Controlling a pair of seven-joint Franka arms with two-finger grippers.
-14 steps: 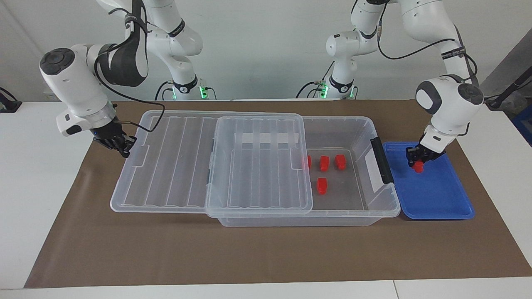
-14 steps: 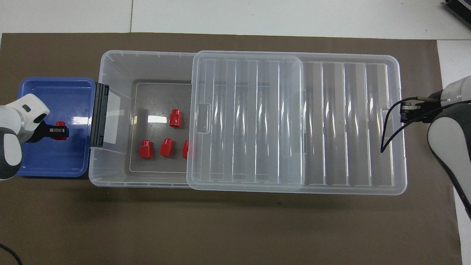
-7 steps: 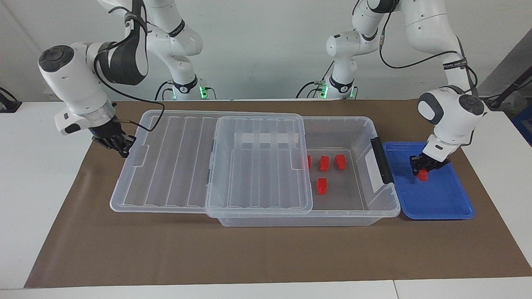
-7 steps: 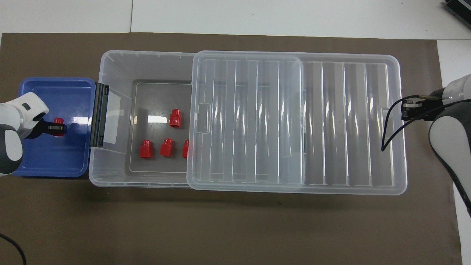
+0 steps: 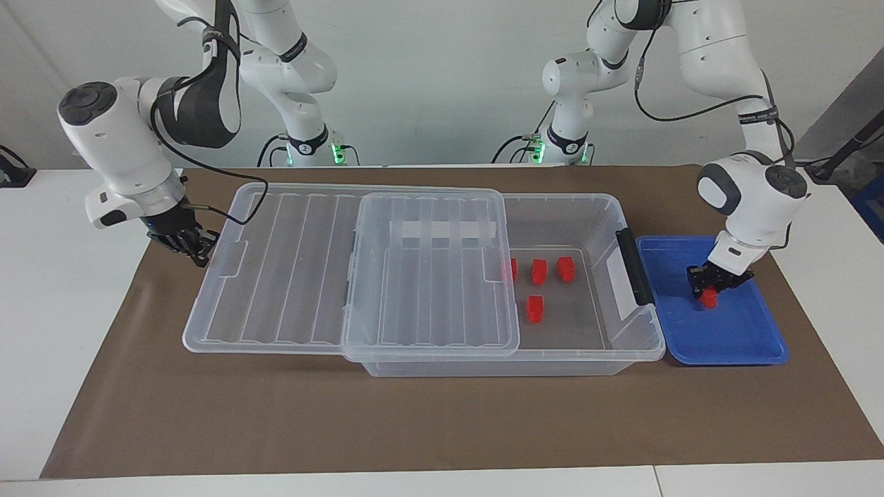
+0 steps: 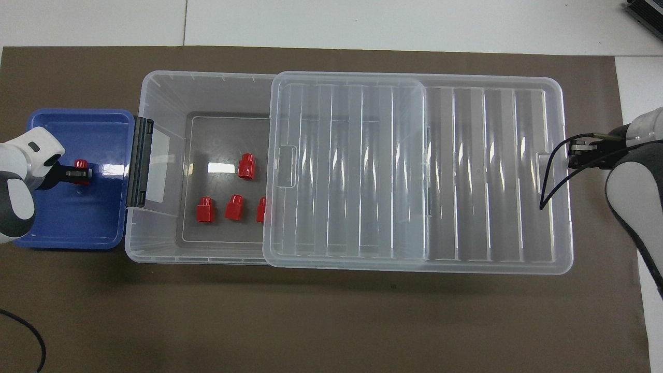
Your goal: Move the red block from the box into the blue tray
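The left gripper (image 5: 710,290), clenched on the small red plastic block (image 5: 708,298), should lower gently at six o'clock into the shallow glossy blue tray (image 5: 753,345) before releasing; the right gripper (image 5: 195,250), fingertips together, waits.

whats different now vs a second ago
The left gripper, shut on the red block, has carried it lower into the blue tray and toward that tray's middle. The right gripper, shut at the lid's end, has drifted slightly outward. The box, the lid and the four blocks in the box have not moved.
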